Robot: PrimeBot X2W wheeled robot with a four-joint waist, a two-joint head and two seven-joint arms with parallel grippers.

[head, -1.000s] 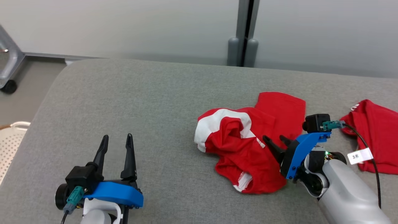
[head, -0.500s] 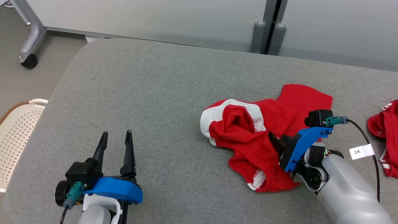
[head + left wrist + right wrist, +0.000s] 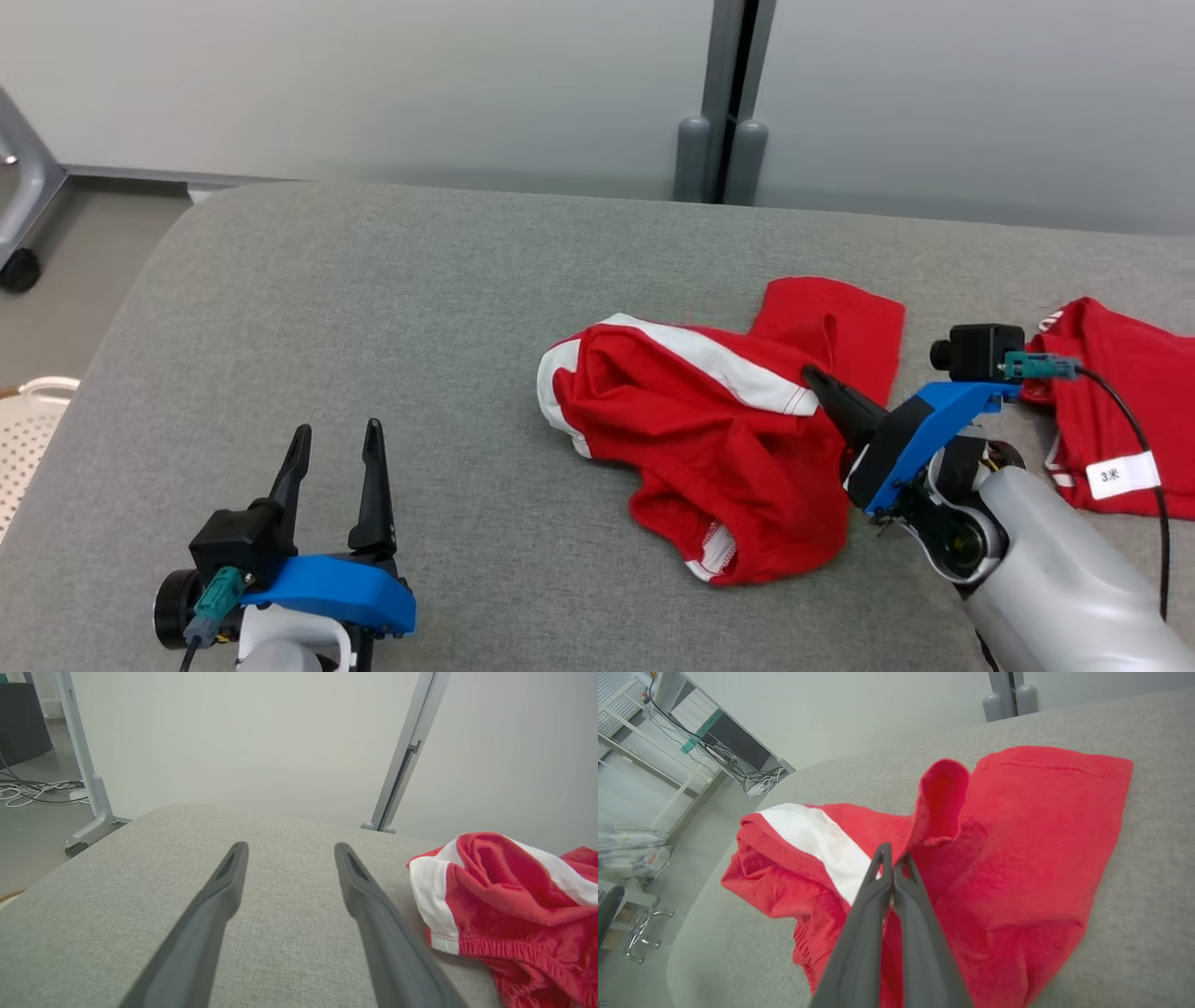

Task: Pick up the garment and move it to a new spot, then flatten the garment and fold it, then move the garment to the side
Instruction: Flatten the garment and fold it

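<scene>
Pinching a fold of red cloth, the fingers of the right gripper are pressed tip to tip with no gap between them. The fold sits where a white stripe meets the red. Just beyond the tips a loose flap stands up in a curl, which suggests the grip has gathered only a top layer.

Around that pinch lies the garment, red shorts with white bands and a ribbed waistband, crumpled in a heap on the right half of the grey cushion. One leg panel lies flatter on the far side. The cloth looks light, soft and limp, so I judge it will sag and trail from any single hold and will not slip much against the woven upholstery. Being so floppy, it will drag its lower folds across the cushion unless it is raised well clear. The waistband's thicker elastic hem, or a leg hem, would give a firmer purchase than mid-panel fabric, and a hold at two corners would open it out for flattening.

Well apart to the left, the left gripper hovers over bare cushion with its fingers spread and nothing between them. A second red garment lies at the right edge, just beside the right wrist's cable and its white tag.
</scene>
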